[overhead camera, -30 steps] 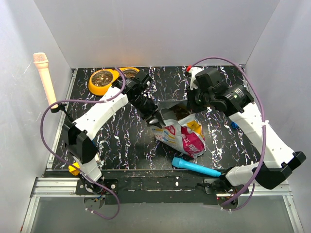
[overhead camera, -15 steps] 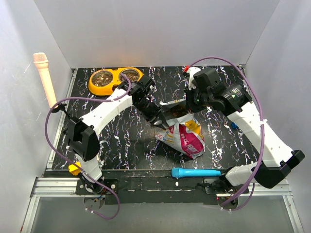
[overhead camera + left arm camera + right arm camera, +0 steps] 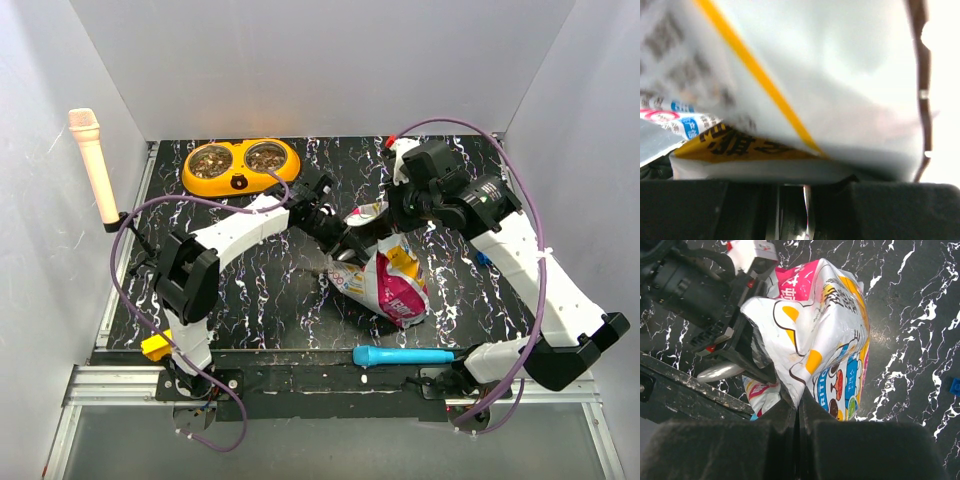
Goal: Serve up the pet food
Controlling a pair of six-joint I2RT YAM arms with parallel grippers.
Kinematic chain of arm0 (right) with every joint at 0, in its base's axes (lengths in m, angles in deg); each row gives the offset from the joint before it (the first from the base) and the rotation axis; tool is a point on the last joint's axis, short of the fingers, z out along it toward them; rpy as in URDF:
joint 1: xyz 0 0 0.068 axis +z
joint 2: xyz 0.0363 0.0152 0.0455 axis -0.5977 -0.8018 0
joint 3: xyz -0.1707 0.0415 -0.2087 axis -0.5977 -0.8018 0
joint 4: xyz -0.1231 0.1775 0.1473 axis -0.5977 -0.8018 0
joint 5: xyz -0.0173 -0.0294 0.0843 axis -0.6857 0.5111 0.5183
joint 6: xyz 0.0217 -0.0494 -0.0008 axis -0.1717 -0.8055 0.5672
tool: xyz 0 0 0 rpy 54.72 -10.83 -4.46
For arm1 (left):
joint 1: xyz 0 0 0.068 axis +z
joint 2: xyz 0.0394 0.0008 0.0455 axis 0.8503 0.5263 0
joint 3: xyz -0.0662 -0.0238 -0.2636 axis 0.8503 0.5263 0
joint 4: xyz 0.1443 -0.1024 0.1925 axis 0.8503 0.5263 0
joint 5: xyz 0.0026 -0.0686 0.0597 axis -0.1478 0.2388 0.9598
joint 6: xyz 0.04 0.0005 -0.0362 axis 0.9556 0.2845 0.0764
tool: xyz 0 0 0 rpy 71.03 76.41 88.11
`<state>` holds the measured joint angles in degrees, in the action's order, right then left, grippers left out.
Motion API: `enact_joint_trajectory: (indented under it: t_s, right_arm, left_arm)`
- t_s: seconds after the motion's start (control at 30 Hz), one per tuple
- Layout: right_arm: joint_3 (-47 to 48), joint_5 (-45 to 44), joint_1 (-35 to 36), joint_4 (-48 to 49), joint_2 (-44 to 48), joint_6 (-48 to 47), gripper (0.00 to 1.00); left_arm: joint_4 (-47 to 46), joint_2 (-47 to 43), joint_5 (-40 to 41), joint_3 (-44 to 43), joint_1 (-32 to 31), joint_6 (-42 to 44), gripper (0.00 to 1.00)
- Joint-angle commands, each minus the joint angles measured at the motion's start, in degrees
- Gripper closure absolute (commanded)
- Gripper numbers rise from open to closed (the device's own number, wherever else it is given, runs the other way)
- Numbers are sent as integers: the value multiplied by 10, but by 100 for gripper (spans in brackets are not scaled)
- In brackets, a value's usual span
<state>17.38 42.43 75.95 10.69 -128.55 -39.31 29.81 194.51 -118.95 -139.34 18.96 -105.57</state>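
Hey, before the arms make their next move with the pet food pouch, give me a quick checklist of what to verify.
1. Right gripper shut on the pouch edge: ok.
2. Left gripper holding the metal scoop: ok.
3. Scoop inside the pouch mouth: ok.
4. Pouch mouth open wide enough: cannot tell.
5. Orange bowl cups hold pet food: ok.
6. Blue tube apart from the pouch: ok.

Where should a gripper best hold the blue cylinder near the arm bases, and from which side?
Take the blue cylinder at its middle, coming straight down from above, with the jaws across its length. It lies flat, left to right, and nothing seems to touch it, so both long sides look free.
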Motion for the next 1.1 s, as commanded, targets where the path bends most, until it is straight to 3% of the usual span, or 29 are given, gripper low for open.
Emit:
enact_joint_trajectory:
  t_s: [0.0,0.13,0.27,0.4,0.6,0.87,1.07]
  right_arm:
    - [25,20,6,126,66,6,99]
    - [10,-9,5,126,81,1,99]
    - [-6,-31,-4,125,92,1,99]
    - [-1,-57,-21,123,91,6,99]
    - [25,-106,-62,105,85,-2,99]
    - [15,-131,-78,106,95,-27,99]
    - [30,-125,-78,109,80,-29,99]
  left_arm:
    - [-170,89,49,92,-23,-36,100]
    - [-340,56,21,114,-23,-13,100]
    - [-544,5,-18,178,-16,-68,100]
    - [-654,-24,-46,221,-10,-112,100]
    - [-613,-75,-67,246,-7,-83,100]
    - [-420,-177,-45,252,10,-6,100]
    - [-451,-168,-52,254,11,-28,100]
